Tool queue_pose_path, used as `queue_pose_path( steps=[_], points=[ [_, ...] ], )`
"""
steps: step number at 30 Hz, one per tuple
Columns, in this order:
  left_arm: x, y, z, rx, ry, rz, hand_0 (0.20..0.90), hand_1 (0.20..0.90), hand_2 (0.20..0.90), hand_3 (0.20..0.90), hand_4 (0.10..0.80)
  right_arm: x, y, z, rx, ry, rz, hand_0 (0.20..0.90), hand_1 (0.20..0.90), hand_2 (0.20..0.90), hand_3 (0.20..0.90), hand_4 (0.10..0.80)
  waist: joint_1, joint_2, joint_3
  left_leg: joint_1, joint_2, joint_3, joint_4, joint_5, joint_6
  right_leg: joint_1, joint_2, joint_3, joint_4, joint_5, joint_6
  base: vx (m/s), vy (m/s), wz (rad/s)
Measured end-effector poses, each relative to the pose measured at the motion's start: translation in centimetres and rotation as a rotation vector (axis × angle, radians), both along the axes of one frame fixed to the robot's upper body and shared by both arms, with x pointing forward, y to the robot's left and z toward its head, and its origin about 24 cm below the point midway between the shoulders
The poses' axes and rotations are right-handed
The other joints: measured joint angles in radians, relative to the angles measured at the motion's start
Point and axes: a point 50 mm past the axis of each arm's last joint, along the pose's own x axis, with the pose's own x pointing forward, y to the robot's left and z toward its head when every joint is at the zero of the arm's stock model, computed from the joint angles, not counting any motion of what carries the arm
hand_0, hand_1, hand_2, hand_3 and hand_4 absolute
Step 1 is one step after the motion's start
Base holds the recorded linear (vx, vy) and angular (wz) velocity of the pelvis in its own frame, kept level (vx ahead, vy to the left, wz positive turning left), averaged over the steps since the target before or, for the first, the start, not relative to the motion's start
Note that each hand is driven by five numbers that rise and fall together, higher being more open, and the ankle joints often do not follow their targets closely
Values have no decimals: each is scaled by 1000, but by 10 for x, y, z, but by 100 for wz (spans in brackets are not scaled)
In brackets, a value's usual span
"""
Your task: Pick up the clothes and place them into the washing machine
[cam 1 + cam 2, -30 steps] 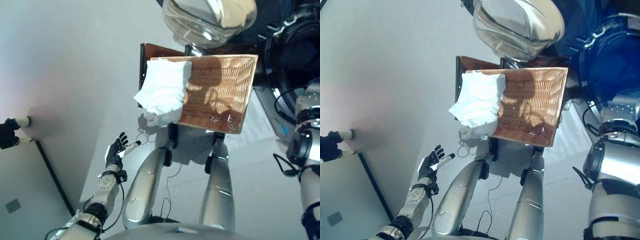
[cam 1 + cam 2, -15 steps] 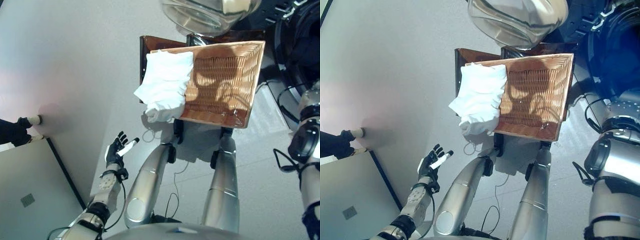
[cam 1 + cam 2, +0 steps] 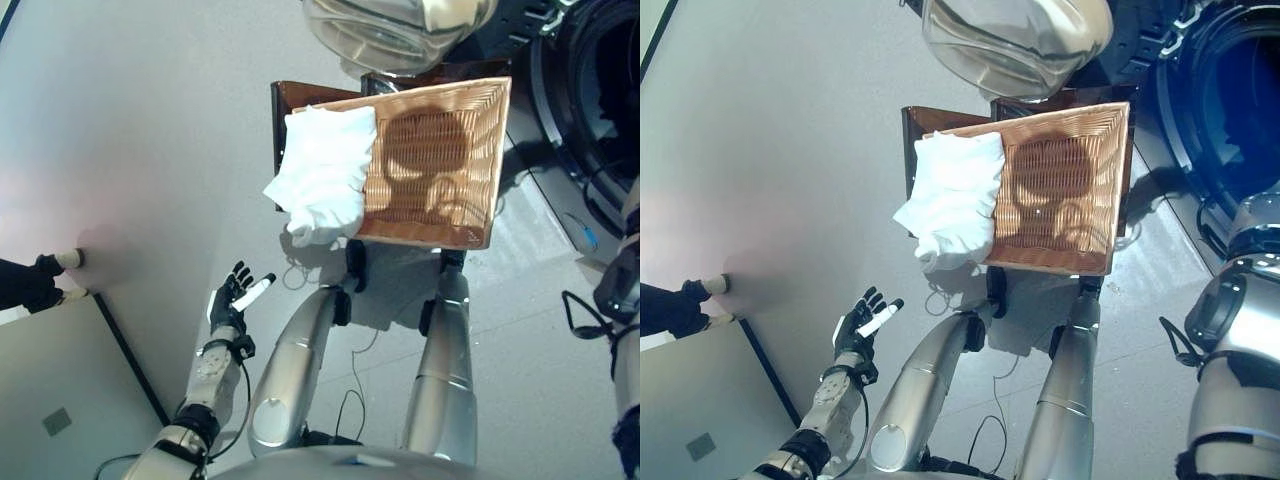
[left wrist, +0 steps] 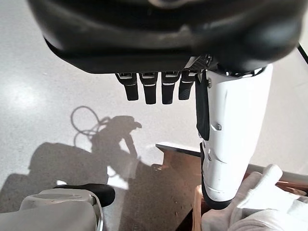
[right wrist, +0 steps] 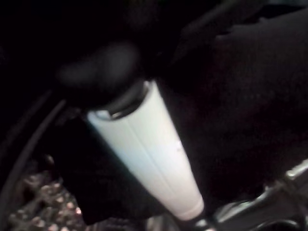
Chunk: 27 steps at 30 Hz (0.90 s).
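Observation:
A heap of white clothes [image 3: 325, 170] lies in the left end of a brown wicker basket [image 3: 440, 160] and hangs over its rim. The basket rests on a dark stool [image 3: 283, 105]. My left hand [image 3: 232, 298] hovers open over the floor, below and left of the basket, holding nothing; its wrist view shows straight fingers [image 4: 150, 89] and the white clothes [image 4: 260, 207] beyond. The washing machine's dark drum opening [image 3: 1230, 100] is at the upper right, its glass door [image 3: 400, 30] swung out above the basket. My right hand [image 5: 149, 154] shows only as a white thumb against darkness.
A pale panel with a dark edge [image 3: 60, 400] lies on the floor at the lower left. A dark object with a white tip [image 3: 30, 280] pokes in from the left edge. Grey floor stretches to the left of the basket.
The whole picture has shifted, so the camera moved. The clothes stay in the basket and my left hand keeps the same open pose.

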Motion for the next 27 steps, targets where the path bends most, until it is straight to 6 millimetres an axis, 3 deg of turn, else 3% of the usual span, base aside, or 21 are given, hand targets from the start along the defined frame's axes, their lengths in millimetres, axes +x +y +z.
queue_pose_path(
  steps=[8, 11, 14, 15, 16, 17, 27],
  points=[
    [0, 9, 1, -3, -3, 46, 900, 900, 900, 900, 800, 2, 2, -5, 12, -2, 11, 200, 200, 200, 200, 300, -9, 1, -1, -17, 5, 2, 72, -37, 14, -1, 1, 6, 39, -20, 12, -1, 7, -1],
    [-1, 13, 0, -6, -3, 64, 900, 900, 900, 900, 800, 2, 2, -1, 15, -38, 10, 200, 200, 200, 200, 300, -11, 0, -3, -29, 3, 8, 75, -42, 21, -9, 0, 14, 28, -24, 30, -3, 10, -2],
    [-3, 14, 0, -6, 1, 68, 900, 900, 900, 900, 800, 0, 2, 4, 30, -87, -5, 200, 200, 200, 200, 300, -10, 0, -3, -43, 7, 13, 90, -52, 30, -21, 4, 23, 34, -22, 26, 2, -1, -7],
    [-2, 14, 0, -6, 0, 68, 900, 900, 900, 900, 800, 0, 2, 5, 30, -89, -5, 291, 291, 291, 291, 365, -12, 0, -3, -48, 16, 16, 99, -59, 32, -22, 7, 23, 35, -19, 32, 3, -5, -9],
    [-2, 14, 0, -6, -1, 68, 900, 900, 900, 900, 800, 0, 2, 4, 32, -89, -5, 291, 291, 291, 291, 365, -11, 0, -3, -49, 17, 16, 103, -63, 32, -22, 10, 23, 35, -18, 32, 2, -10, -11],
    [-2, 13, 0, -7, -2, 68, 900, 900, 900, 900, 800, 0, 2, 4, 38, -86, -6, 900, 900, 900, 900, 800, -11, -1, -3, -49, 19, 17, 107, -69, 33, -22, 12, 24, 35, -20, 33, 0, -12, -9],
    [-1, 13, 1, -7, -7, 68, 900, 900, 900, 900, 800, 1, 3, 7, 42, -85, -3, 900, 900, 900, 900, 800, -16, -2, -3, -53, 31, 17, 138, -92, 26, -39, 21, 28, 90, -58, 30, 0, -2, -1]
  ],
)
